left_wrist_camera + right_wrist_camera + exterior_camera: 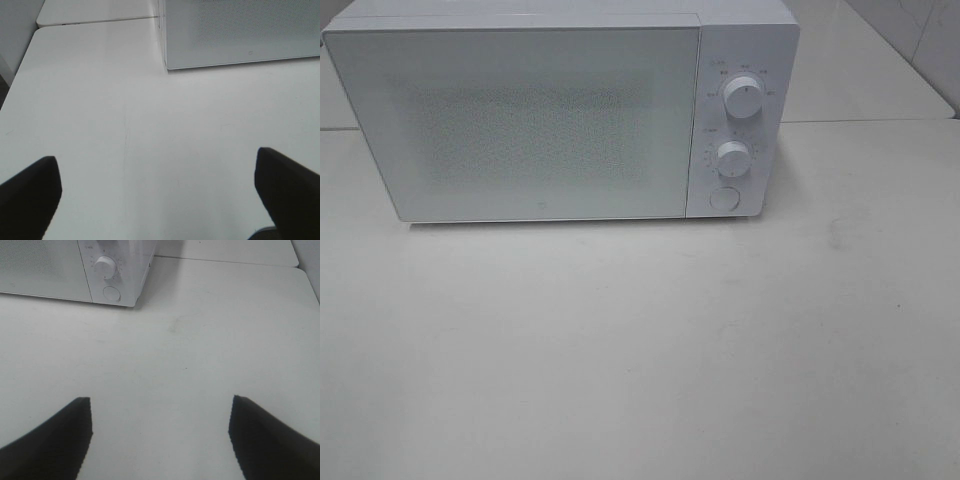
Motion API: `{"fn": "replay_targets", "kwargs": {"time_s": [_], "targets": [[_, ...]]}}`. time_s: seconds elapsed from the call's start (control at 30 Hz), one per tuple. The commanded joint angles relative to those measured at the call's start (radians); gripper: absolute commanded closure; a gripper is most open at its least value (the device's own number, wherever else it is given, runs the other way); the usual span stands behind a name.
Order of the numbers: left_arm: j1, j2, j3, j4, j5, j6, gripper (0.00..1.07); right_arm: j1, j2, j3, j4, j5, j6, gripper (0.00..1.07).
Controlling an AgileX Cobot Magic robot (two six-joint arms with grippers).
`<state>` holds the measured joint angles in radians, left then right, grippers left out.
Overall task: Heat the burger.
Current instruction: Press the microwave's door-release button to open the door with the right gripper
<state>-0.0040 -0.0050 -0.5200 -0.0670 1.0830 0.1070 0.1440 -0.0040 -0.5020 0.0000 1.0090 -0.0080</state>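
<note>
Microwave (520, 120) sits at back of tabletop (640, 350), door shut. Two knobs (744, 98) and round button (724, 197) on its right side. No view shows burger; cannot tell where it is. Dark fingers (30, 197) of left jaws far apart, holding nothing, above tabletop. Same for right jaws, fingers (50, 440) far apart.

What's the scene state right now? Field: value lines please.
microwave: white, on the table, door shut
controls: upper knob, lower knob, round button below them, right of the door
burger: not visible in any view
left gripper: open, empty, over bare table
right gripper: open, empty, facing the microwave's control side
</note>
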Motion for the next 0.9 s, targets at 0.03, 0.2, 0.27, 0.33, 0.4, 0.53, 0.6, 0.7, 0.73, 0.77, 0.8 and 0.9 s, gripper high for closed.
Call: {"fn": "replay_targets", "kwargs": {"time_s": [0.03,0.2,0.27,0.33,0.4,0.53,0.6,0.7,0.73,0.77,0.8,0.9], "targets": [[0.004,-0.019,0.003,-0.005,-0.014,-0.003,0.09,-0.004,-0.028,0.004,-0.012,-0.015,0.008,0.32],[0.004,-0.019,0.003,-0.005,-0.014,-0.003,0.09,-0.004,-0.001,-0.031,-0.012,-0.048,0.008,0.32],[0.004,-0.019,0.003,-0.005,-0.014,-0.003,0.09,-0.004,0.013,-0.036,-0.013,-0.055,0.008,0.32],[0.004,-0.019,0.003,-0.005,-0.014,-0.003,0.09,-0.004,0.042,-0.041,-0.014,-0.078,0.003,0.32],[0.004,-0.019,0.003,-0.005,-0.014,-0.003,0.09,-0.004,0.092,-0.042,-0.014,-0.120,0.001,0.32],[0.004,-0.019,0.003,-0.005,-0.014,-0.003,0.09,-0.004,0.145,-0.042,-0.014,-0.170,0.001,0.32],[0.004,-0.019,0.003,-0.005,-0.014,-0.003,0.09,-0.004,0.162,-0.042,-0.014,-0.190,0.001,0.32],[0.004,-0.019,0.003,-0.005,-0.014,-0.003,0.09,-0.004,0.205,-0.038,-0.014,-0.254,0.001,0.32],[0.004,-0.019,0.003,-0.005,-0.014,-0.003,0.09,-0.004,0.239,-0.037,-0.014,-0.299,0.001,0.32],[0.004,-0.019,0.003,-0.005,-0.014,-0.003,0.09,-0.004,0.273,-0.037,-0.014,-0.343,0.001,0.32],[0.004,-0.019,0.003,-0.005,-0.014,-0.003,0.09,-0.004,0.273,-0.037,-0.014,-0.343,0.001,0.32],[0.004,-0.019,0.003,-0.005,-0.014,-0.003,0.09,-0.004,0.321,-0.037,-0.014,-0.408,0.001,0.32]]}}
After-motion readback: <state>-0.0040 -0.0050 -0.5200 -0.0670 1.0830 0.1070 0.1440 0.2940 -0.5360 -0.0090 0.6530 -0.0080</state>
